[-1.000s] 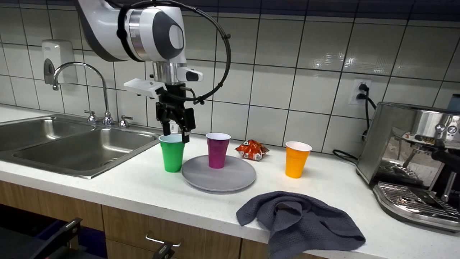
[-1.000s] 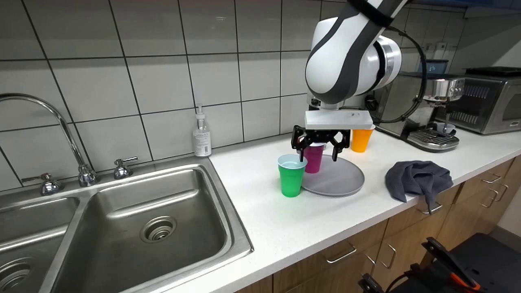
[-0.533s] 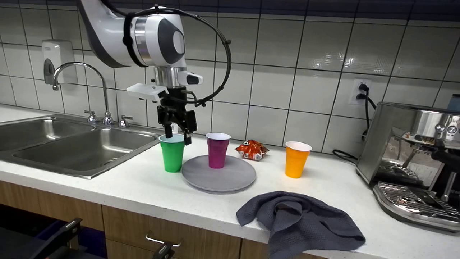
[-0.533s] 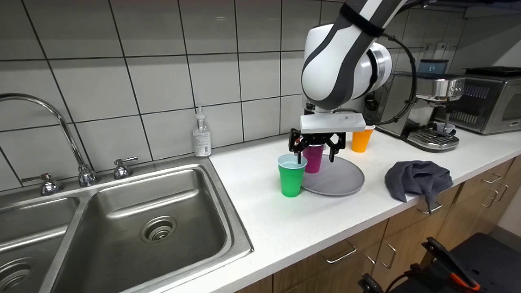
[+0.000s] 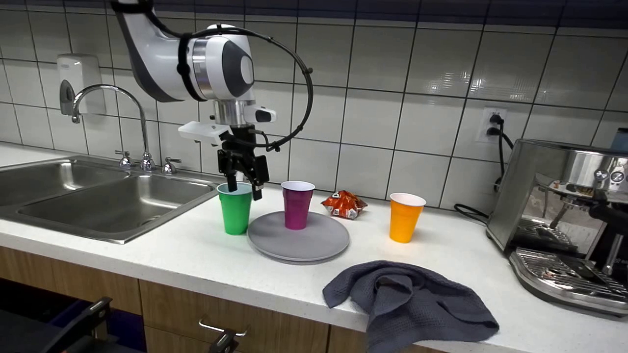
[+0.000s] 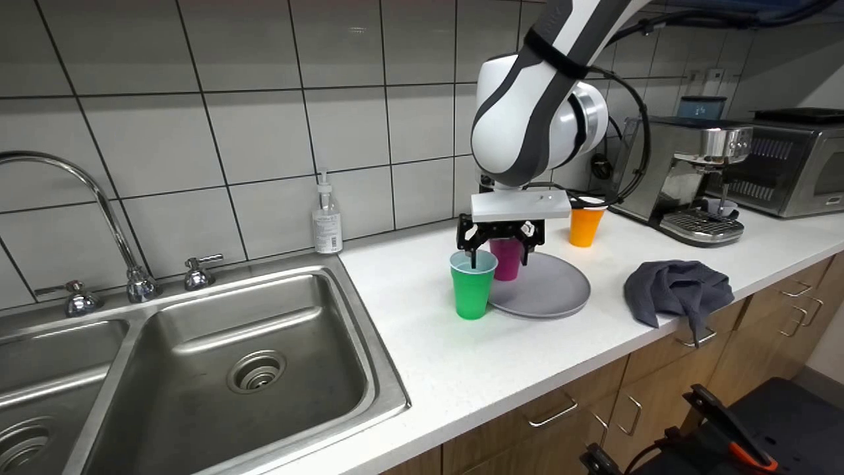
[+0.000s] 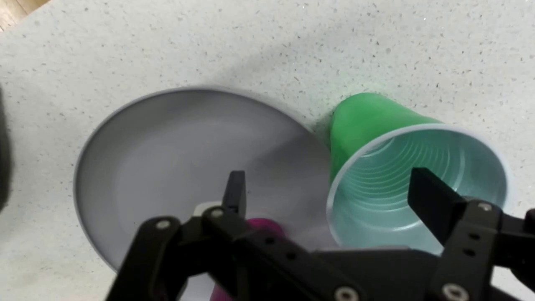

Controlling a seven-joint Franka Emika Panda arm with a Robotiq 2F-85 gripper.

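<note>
In an exterior view, your released, empty fingers (image 5: 257, 192) are hovering at the green plastic cup (image 5: 236, 214). In an exterior view, it's standing just beside the round grey plate (image 6: 557, 290). In the wrist view, your fingers are hanging off-centre, apparently because they're straddling its rim.

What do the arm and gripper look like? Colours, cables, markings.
The Panda arm is white and rounded, with dark grey panels, black straps and silver metal bands. A black cable loops outside it. A flat white housing sits above the gripper, which is black and angular, its linked jaws showing metal screw heads. No markings are legible.
</note>
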